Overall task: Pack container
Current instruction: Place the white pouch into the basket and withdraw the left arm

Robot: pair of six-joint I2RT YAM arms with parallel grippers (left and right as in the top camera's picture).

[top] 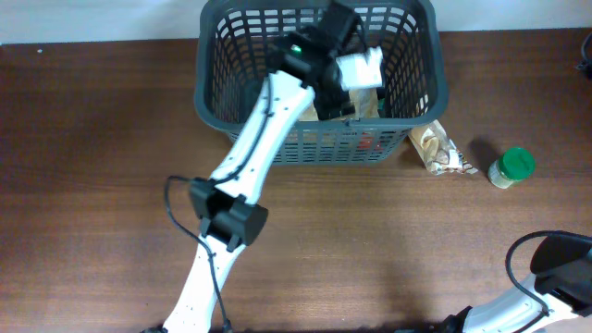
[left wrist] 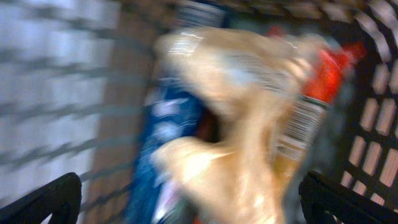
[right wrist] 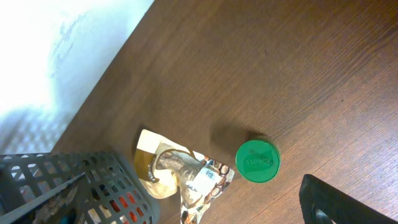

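Observation:
The container, a dark grey slotted basket (top: 421,104), stands at the back middle of the table with several packets in it. My left gripper (top: 356,81) reaches down inside it. In the blurred left wrist view the gripper (left wrist: 193,208) is open, its fingers wide apart over a tan packet (left wrist: 249,124), a blue packet (left wrist: 168,124) and a red one (left wrist: 329,68), touching none that I can see. My right gripper (right wrist: 199,214) hangs open and empty above the table right of the basket (right wrist: 93,180); only one finger shows clearly.
A crumpled tan and brown snack packet (top: 437,148) (right wrist: 186,174) lies against the basket's right front corner. A small green-lidded jar (top: 511,167) (right wrist: 257,161) stands to its right. The right arm (top: 564,268) sits at the front right corner.

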